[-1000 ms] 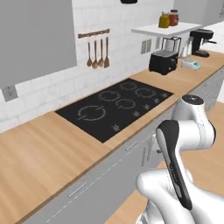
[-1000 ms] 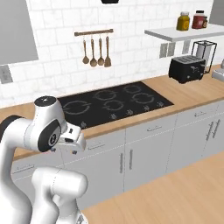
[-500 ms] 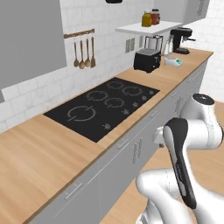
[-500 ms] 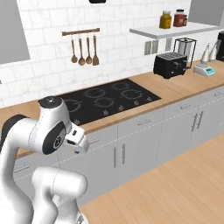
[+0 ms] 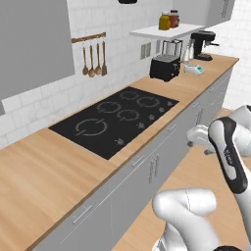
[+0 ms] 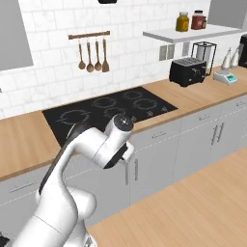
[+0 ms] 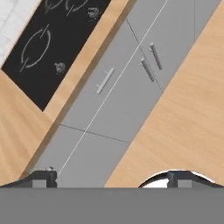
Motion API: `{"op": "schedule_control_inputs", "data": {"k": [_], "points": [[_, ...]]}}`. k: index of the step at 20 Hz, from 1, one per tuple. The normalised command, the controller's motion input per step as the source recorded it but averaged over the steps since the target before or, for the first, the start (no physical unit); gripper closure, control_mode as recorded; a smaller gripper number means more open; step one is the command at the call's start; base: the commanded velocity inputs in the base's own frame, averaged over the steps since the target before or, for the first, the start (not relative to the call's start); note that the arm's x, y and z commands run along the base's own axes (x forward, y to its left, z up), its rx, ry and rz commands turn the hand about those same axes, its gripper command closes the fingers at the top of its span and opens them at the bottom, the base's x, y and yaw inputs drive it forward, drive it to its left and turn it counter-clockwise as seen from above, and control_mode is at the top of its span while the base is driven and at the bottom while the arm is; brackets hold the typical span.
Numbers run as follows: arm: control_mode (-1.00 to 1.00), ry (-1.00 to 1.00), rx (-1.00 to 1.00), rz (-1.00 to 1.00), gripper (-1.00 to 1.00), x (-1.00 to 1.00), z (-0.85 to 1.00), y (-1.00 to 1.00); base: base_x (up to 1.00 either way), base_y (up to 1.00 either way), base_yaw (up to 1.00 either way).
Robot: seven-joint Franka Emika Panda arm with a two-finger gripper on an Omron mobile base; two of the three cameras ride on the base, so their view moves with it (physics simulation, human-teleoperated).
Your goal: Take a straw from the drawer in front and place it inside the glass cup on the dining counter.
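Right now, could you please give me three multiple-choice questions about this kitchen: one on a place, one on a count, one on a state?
1. Where does the toaster stand?
A. on the floor
B. on the worktop, right of the cooktop
C. on the wall shelf

2. How many wooden utensils hang on the wall rail?
A. one
B. two
C. four

3. In what state are the grey cabinet fronts below the cooktop?
A. all closed
B. one pulled wide open
C. removed

Answers:
1 B: the black toaster sits on the wooden worktop, beyond the cooktop's right end.
2 C: four utensils hang side by side under the rail.
3 A: the hand view shows the fronts flush, handles in line.
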Motion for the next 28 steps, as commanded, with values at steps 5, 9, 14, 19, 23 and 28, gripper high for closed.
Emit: {"op": "schedule_control_inputs", "data": {"k": [5,9,14,19,23,28], "points": [[-1.0,0.0,0.4,0.03,-1.0,0.96,-0.61,-0.33,0.0,0.0,0.0],[-1.0,0.0,0.3,0.03,-1.0,0.99,-0.92,-0.02,0.0,0.0,0.0],[-1.0,0.0,0.23,0.08,-1.0,0.91,-0.96,0.0,0.0,0.0,0.0],[-1.0,0.0,0.21,0.03,-1.0,0.4,-0.71,0.12,0.0,0.0,0.0],[-1.0,-0.03,0.13,0.0,-1.0,0.11,-0.27,0.39,0.0,0.0,0.0],[-1.0,0.0,0.08,0.0,-1.0,0.13,0.0,0.36,0.0,0.0,0.0]]}}
